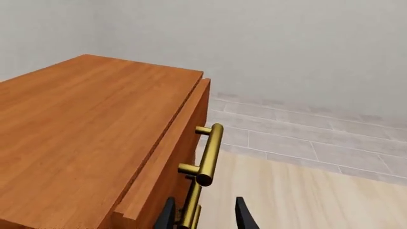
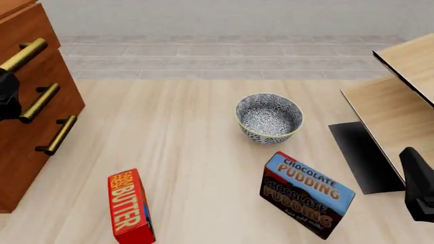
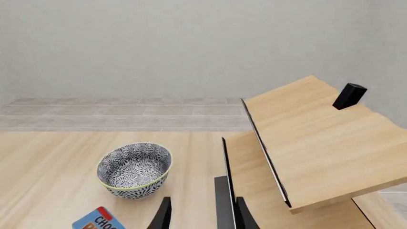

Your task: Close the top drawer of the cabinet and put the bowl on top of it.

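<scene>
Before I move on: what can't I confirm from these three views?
- Left tool: cut by the wrist view's bottom edge; contact with the lower brass handle unclear.
- Right tool: only fingertips visible in its wrist view.
- Cabinet: cropped by the front view's left edge.

The cabinet (image 2: 30, 109) is reddish-brown wood with a flat top and three drawer fronts, each carrying a brass bar handle. It stands at the far left of the surface (image 2: 190, 168), right against the left hand (image 1: 203, 217). The top drawer (image 1: 167, 160) sticks out a little past the cabinet's top edge, not flush; its handle (image 1: 207, 155) sits just ahead of that hand's spread fingers. The bowl (image 2: 269, 118) is round and deep, with a dense blue-grey and white floral pattern and a pale yellowish rim. It stands upright, ahead of the right hand (image 3: 198, 214) and toward the left, well apart from the cabinet.
</scene>
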Motion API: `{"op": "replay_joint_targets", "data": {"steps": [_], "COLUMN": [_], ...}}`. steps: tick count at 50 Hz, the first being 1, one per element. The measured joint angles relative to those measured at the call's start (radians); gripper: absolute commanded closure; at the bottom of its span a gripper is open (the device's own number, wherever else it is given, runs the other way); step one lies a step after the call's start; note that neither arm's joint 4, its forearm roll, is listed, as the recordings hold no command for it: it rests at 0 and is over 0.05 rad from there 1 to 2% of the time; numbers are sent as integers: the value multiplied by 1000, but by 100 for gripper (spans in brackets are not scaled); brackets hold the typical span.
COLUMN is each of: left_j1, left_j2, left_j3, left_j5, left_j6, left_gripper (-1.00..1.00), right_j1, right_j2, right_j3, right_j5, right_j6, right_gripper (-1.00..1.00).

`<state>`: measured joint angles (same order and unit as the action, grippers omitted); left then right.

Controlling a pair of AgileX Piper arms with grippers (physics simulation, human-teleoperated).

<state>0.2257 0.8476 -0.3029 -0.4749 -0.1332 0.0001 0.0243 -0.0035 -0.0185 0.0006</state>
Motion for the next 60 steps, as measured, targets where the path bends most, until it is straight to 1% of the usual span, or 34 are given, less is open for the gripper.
{"op": "replay_joint_targets", "data": {"steps": [12,27,45,60], "left_j1": [33,62,95,93], "left_j2": [18,28,39,37], "left_j3": [-3,-19,-26,-23], "left_j5": [-17,2,0,-2], "left_j6": [-7,-22,-43,-49], "left_gripper": [-100,-100,-100,-100], "right_j1": [0,0,0,0], "right_j2": [0,0,0,0], "right_j3": [0,0,0,0], "right_j5": [0,0,0,0], "right_j6": [0,0,0,0], "right_gripper": [-100,-100,-100,-100]}}
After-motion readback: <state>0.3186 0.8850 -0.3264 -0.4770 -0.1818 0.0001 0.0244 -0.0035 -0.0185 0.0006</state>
